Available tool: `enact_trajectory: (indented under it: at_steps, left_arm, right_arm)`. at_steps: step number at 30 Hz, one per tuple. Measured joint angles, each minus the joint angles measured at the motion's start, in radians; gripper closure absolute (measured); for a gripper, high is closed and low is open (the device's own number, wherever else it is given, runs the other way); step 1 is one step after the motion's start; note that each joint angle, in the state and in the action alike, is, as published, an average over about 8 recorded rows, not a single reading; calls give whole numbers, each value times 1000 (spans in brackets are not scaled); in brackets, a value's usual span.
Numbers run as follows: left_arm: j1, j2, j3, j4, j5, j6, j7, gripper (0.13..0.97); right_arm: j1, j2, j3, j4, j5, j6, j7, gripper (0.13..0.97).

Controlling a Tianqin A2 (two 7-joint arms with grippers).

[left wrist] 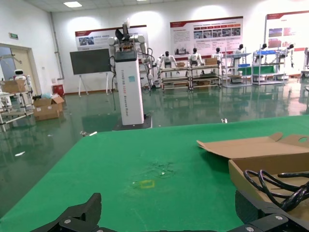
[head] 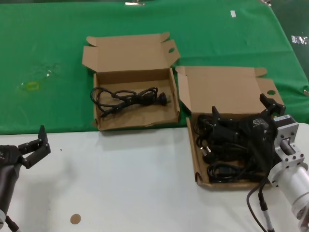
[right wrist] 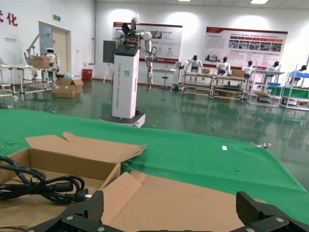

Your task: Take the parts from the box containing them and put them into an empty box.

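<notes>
Power cords (head: 227, 150) lay heaped in the near right box (head: 197, 159), one cord (head: 128, 96) already in the far left box (head: 135, 121); the right gripper (head: 244, 115), jaws apart, hovered above the heap, apparently needing to descend and clamp, while the left gripper (head: 36, 145) waited open at near left.

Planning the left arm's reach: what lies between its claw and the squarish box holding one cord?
Only bare white tabletop, then green cloth, in the head view.
</notes>
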State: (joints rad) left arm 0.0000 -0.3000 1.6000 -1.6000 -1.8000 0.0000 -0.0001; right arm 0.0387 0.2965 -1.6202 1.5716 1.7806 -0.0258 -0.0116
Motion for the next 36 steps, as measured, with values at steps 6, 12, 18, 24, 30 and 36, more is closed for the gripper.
enact_trajectory:
  at_steps: [6,12,18,24,30,36]
  left_arm:
    - [0,0,0,0,0,0,0,132]
    - [0,0,0,0,0,0,0,132]
    - [0,0,0,0,0,0,0,132]
    - [0,0,0,0,0,0,0,132]
    - [0,0,0,0,0,0,0,132]
    - [0,0,0,0,0,0,0,132]
  right_arm:
    - [0,0,0,0,0,0,0,129]
    - [0,0,0,0,0,0,0,129]
    - [0,0,0,0,0,0,0,129]
    - [0,0,0,0,0,0,0,129]
    - [0,0,0,0,0,0,0,129]
    - [0,0,0,0,0,0,0,129]
